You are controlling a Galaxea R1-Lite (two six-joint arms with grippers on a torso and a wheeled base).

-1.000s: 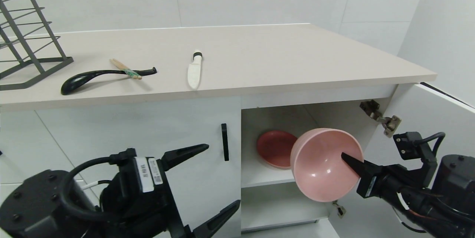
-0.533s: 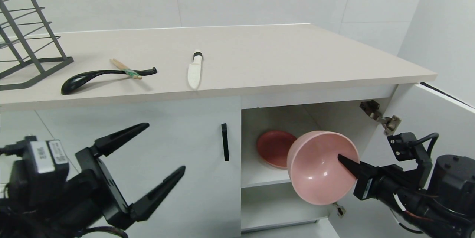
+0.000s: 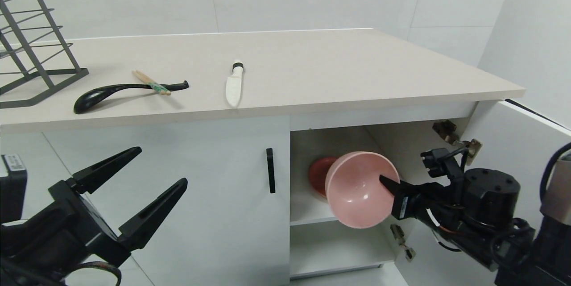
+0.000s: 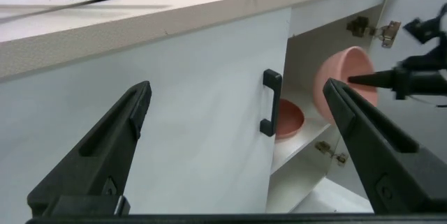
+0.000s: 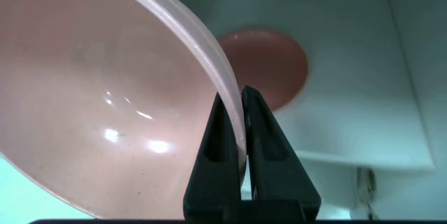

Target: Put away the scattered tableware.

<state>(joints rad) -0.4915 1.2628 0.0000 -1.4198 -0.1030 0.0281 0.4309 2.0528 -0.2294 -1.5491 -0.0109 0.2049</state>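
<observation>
1. Sitting far up-left of the door handle (image 3: pixel 270 170): dark wire rack (image 3: pixel 41 74) on the countertop (image 3: pixel 339 67).
2. Black ladle (image 3: pixel 111 91) lies flat on the countertop, up-left of the door handle, its bowl end pointing away from the handle.
3. Chopsticks (image 3: pixel 151 83) lie across the ladle's stem, touching it, closer to the door handle than the ladle's bowl end.
4. Left gripper (image 3: pixel 161 164) is left of the door handle and a bit lower, in front of the closed cabinet door (image 3: pixel 200 214). Fingers are spread wide with nothing between them, tips pointing up-right toward the handle.
5. White knife (image 3: pixel 233 86) is above the door handle and slightly left, flat on the countertop, blade tip toward the front edge. It lies well apart from the ladle.
6. Red plate (image 3: pixel 317 174) is just right of the door handle, inside the open compartment, lying on the shelf (image 3: pixel 308 214). It is partly hidden by the bowl.
7. Pink bowl (image 3: pixel 357 190) is right of the door handle at about handle height. It is tipped on its side at the compartment mouth, in front of the plate. Can't tell whether it touches the shelf.
8. Right gripper (image 3: pixel 382 180) is right of the door handle, just past the bowl. Fingers are pinched on the bowl's rim, one inside and one outside, as the right wrist view shows clearly.
9. Open cabinet door (image 3: pixel 513 143) is far right of the door handle, swung out, with its hinge (image 3: pixel 446 130) at the compartment's upper corner.
</observation>
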